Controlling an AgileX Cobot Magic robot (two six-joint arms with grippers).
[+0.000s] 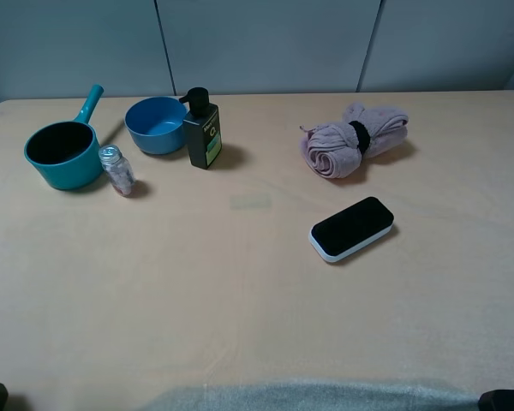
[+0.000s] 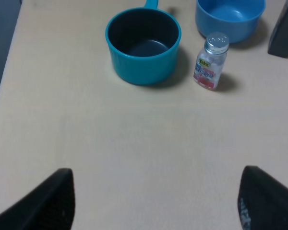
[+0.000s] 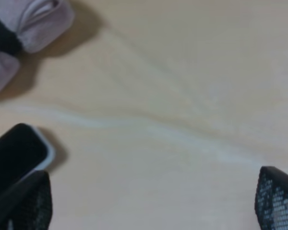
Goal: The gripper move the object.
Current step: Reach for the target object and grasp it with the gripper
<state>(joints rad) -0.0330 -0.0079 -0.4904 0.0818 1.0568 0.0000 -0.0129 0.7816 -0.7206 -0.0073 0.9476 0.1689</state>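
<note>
the right gripper (image 3: 151, 201) hangs over the table (image 1: 197, 300) at its near right edge, dark fingers spread wide with only bare tabletop between them. the left gripper (image 2: 156, 201), at the near left, is spread just as wide and holds nothing. the block (image 1: 352, 228) lies flat right of the middle, black top up, set at a slant, free of both grippers. the rolled pink towel (image 1: 353, 139) sits beyond it, apart. at the far left stand a teal pot (image 1: 62, 154), a small jar (image 1: 116, 169) just beside it, a blue bowl (image 1: 152, 124) and a dark pump bottle (image 1: 202, 130).
</note>
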